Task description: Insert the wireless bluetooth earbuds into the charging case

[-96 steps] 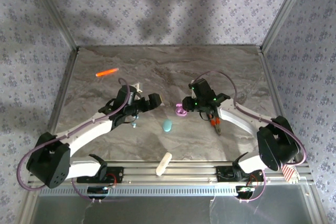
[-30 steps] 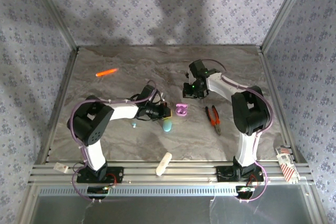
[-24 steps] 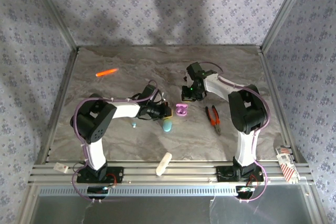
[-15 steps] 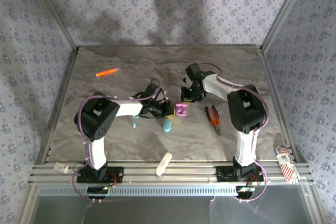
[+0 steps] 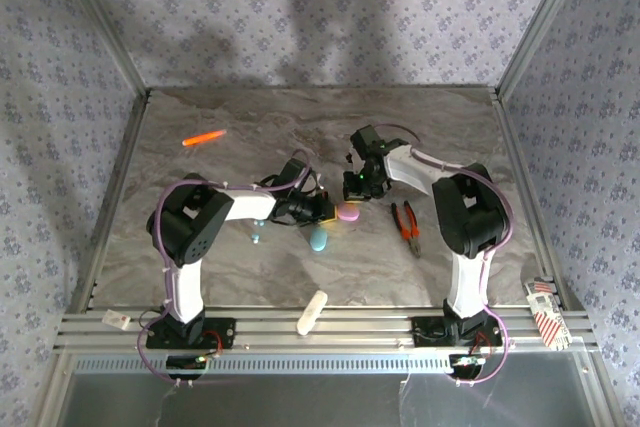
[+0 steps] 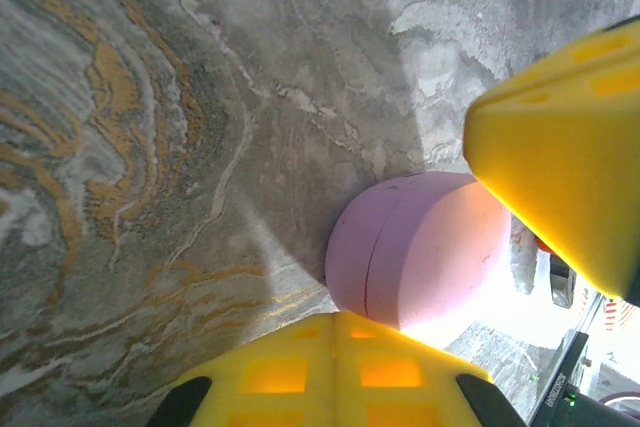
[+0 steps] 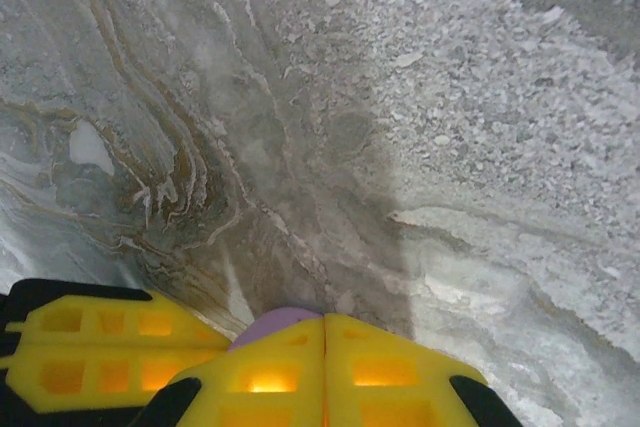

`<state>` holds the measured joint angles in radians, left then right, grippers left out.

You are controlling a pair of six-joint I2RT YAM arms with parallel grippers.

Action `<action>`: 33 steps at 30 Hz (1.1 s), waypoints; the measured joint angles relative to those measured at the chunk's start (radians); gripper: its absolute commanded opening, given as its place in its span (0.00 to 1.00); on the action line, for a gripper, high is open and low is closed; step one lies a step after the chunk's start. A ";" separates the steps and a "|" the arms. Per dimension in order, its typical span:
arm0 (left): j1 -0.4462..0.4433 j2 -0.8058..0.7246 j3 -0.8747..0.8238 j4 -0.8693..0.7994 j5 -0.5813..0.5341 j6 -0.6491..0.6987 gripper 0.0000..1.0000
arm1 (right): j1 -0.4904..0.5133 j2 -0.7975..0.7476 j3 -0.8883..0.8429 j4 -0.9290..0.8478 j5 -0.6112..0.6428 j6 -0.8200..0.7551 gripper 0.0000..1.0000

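As seen from above, grey marbled bench (image 5: pixel 450 127): patterned walls on three sides, both arms folded in toward its middle.
Pink-lilac oval pebble-shaped case (image 5: pixel 348 213) (image 6: pixel 415 247) (image 7: pixel 280 325): mid-bench, lying flat, apparently closed, seam line across its shell in left wrist view; caught between two pairs of yellow fingertips.
Left jaws: pressed together, nothing held; yellow fingertips (image 6: pixel 280 377) at left edge of pink case, apparently touching.
Right jaws: likewise closed tight, nothing between; yellow fingertips (image 7: pixel 390 372) at far side of same case, lilac sliver just past them.
Light teal oval pebble-shaped case (image 5: pixel 318 239): flat on bench, just nearer than left jaws, apart from pink case.
Wireless earbuds: a couple of tiny light teal beads (image 5: pixel 256 238) loose on bench beside left forearm, well left of both cases; too small to confirm as buds; whereabouts of others impossible to tell.
Elsewhere: slim orange pen-like stick (image 5: pixel 204 137) far left; orange-handled pliers (image 5: pixel 405 227) right of pink case; cream cylinder (image 5: pixel 313 312) at near rail; red-striped packet (image 5: pixel 545 315) at near right corner.
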<state>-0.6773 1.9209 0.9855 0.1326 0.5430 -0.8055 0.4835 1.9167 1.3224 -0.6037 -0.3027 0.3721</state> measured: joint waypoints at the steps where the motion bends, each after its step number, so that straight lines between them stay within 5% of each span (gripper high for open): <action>1: 0.000 0.000 0.000 0.000 0.000 0.000 0.00 | 0.002 -0.006 -0.003 0.001 0.000 0.000 0.08; 11: 0.000 -0.061 -0.022 -0.028 -0.044 0.005 0.00 | 0.013 -0.086 -0.060 0.000 0.042 0.011 0.24; 33: 0.109 -0.346 -0.181 -0.125 -0.152 0.035 0.02 | 0.137 -0.081 -0.081 0.006 0.168 0.070 0.20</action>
<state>-0.5686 1.5753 0.8047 0.0078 0.3908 -0.7704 0.6209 1.8359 1.2415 -0.5972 -0.1345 0.4419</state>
